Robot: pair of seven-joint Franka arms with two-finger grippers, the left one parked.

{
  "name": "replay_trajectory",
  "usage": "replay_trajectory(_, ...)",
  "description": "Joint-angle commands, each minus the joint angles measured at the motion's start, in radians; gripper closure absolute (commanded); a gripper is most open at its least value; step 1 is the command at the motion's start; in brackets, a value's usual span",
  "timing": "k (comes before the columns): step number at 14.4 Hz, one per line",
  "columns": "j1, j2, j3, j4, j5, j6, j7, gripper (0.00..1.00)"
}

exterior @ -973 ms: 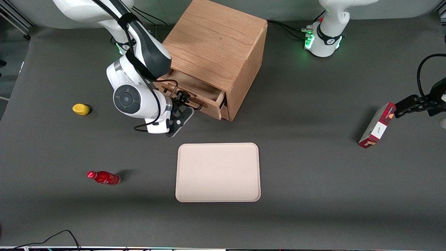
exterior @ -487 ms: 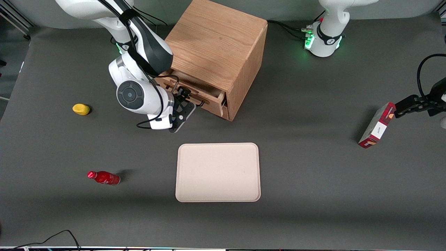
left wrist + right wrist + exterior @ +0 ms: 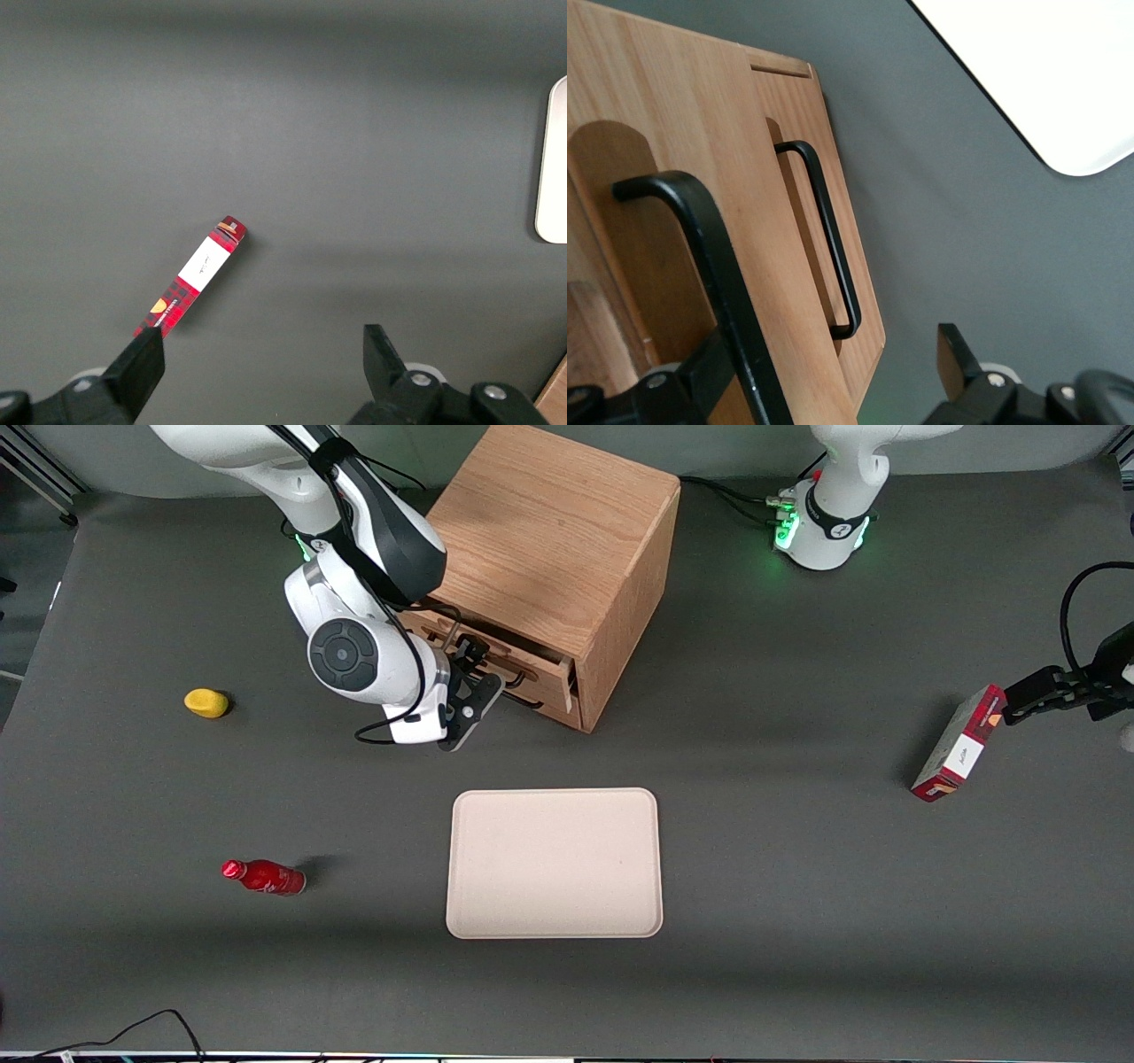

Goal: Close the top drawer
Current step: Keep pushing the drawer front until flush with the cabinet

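Note:
The light oak cabinet (image 3: 549,522) stands at the back of the table. Its top drawer (image 3: 523,657) sticks out only a little from the cabinet front. My right gripper (image 3: 474,684) is right in front of that drawer, against its front panel. In the right wrist view the gripper (image 3: 833,372) is open, and its fingers (image 3: 957,359) straddle the top drawer's front (image 3: 682,124) and its black wire bar handle (image 3: 700,257). The lower drawer (image 3: 811,133) with a like black handle (image 3: 828,257) sits flush in the cabinet.
A cream tray (image 3: 554,864) lies nearer the front camera than the cabinet. A red bottle (image 3: 264,876) and a yellow object (image 3: 205,702) lie toward the working arm's end. A red box (image 3: 959,744) stands toward the parked arm's end.
My gripper has moved toward the cabinet, and the top drawer has slid in with it. The open gap above the drawer has shrunk to a thin strip.

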Motion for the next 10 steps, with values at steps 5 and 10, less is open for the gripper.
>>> replay_trajectory(5,-0.017,-0.034,0.055,-0.045,-0.006,-0.005,-0.009,0.0)
replay_trajectory(10,-0.017,-0.032,0.063,-0.045,-0.006,-0.005,-0.012,0.0)
